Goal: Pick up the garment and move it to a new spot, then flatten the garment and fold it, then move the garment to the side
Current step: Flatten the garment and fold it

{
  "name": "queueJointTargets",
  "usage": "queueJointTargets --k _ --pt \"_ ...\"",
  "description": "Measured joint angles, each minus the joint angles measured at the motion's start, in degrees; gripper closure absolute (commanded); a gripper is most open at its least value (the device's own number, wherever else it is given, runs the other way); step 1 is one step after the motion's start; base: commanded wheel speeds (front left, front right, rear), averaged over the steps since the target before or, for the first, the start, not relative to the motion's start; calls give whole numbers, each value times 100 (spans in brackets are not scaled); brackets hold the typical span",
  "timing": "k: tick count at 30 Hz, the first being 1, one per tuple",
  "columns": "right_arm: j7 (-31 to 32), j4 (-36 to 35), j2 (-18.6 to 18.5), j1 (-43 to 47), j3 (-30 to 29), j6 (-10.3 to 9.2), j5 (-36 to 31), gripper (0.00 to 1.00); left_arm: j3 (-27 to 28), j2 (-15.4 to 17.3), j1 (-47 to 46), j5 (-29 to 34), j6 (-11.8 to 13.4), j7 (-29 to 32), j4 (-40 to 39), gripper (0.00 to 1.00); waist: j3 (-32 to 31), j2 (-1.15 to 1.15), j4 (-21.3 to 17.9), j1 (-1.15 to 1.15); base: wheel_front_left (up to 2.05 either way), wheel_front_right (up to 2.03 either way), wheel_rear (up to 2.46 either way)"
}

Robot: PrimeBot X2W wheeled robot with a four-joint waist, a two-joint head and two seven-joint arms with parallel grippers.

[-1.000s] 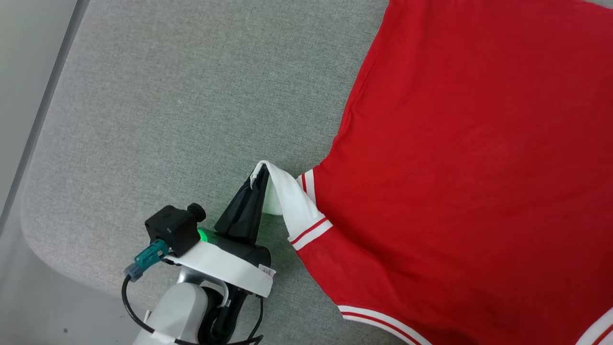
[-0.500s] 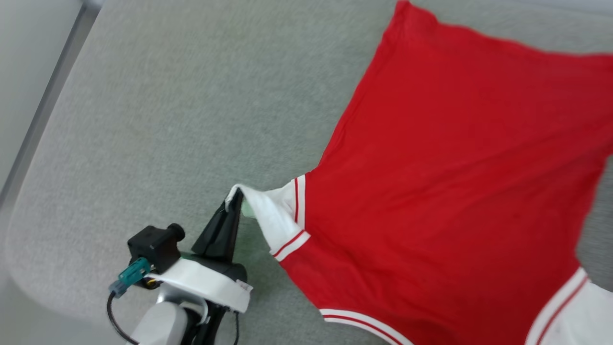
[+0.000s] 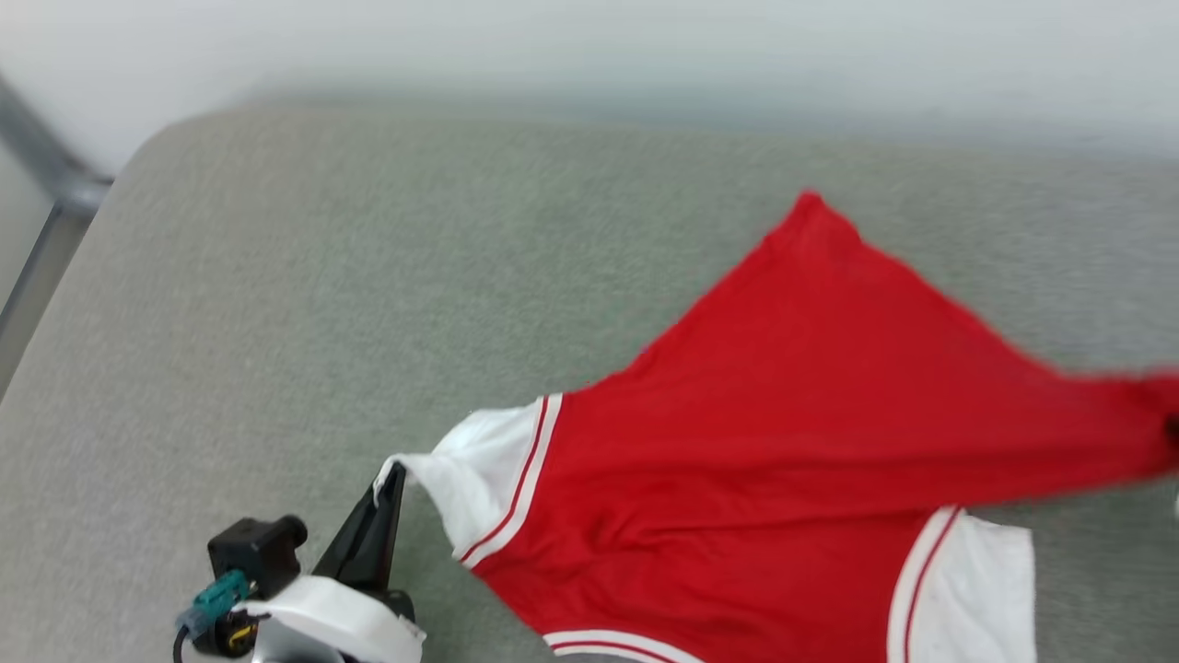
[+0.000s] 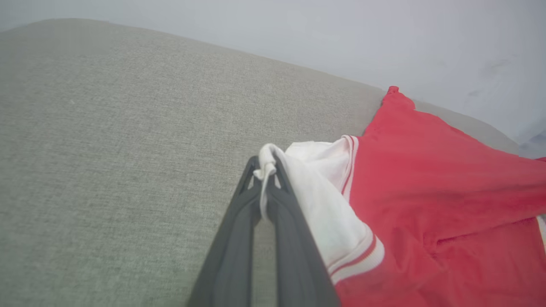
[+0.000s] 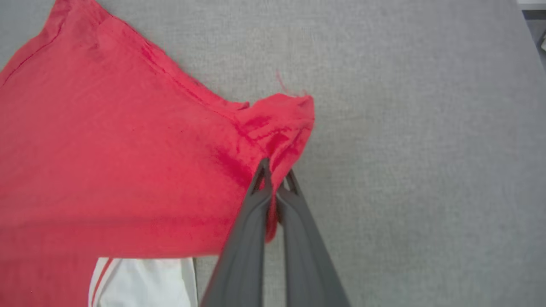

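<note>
Red jersey cloth, the garment (image 3: 783,479), lies on a grey woven surface (image 3: 276,276), drawn out between two claws. The left gripper (image 3: 391,474) is closed on the edge of a white sleeve (image 3: 479,470). From its tip the whole shirt extends to its right and slightly beyond it. The right gripper (image 5: 275,179) is pinched shut on a bunched red corner of the hem, and in its wrist view the cloth spreads to the left of its fingers. The taut line, which the coming move likely depends on, runs claw to claw across the robot's front, with each arm nearest its own end. The shirt's own long axis appears to slant away and rightward. Its far hem corner (image 3: 809,201) points beyond both claws, and the second white sleeve (image 3: 976,589) lies on the robot's side of the right claw's hold.
</note>
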Motion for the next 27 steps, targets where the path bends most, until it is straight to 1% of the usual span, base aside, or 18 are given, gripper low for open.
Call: queueJointTargets --k 6,9,13,18,19,20,21,22,27 --pt "69 -799 584 1544 -503 0 90 100 49 73 235 -94 58 96 189 100 -387 0 -340 0 0 0 0" --pt "74 -1036 981 2182 -714 0 108 100 70 120 349 -146 86 146 278 100 -521 0 -464 0 0 0 0" --pt "62 -1155 1486 2816 -893 0 113 100 78 141 392 -189 102 167 363 100 -625 0 -555 0 0 0 0" --pt "48 -1067 1747 3309 -878 0 170 100 46 156 455 -194 102 176 430 100 -720 0 -574 0 0 0 0" --pt "-93 -1069 1781 3338 -857 0 212 96 32 157 455 -200 102 180 437 100 -733 0 -573 0 0 0 0" --pt "-270 -1074 1806 3338 -872 0 252 31 19 155 455 -209 102 182 442 100 -746 0 -571 0 0 0 0" --pt "-410 -1074 1804 3328 -855 -1 287 2 12 155 455 -216 101 183 438 100 -753 0 -567 0 0 0 0" --pt "-571 -1077 1805 3327 -797 -1 298 0 -1 155 455 -223 101 194 443 100 -761 0 -561 0 0 0 0" --pt "-1979 -1157 1831 3037 -692 -1 420 0 -86 153 412 -202 98 221 415 100 -758 0 -468 1 0 0 0"
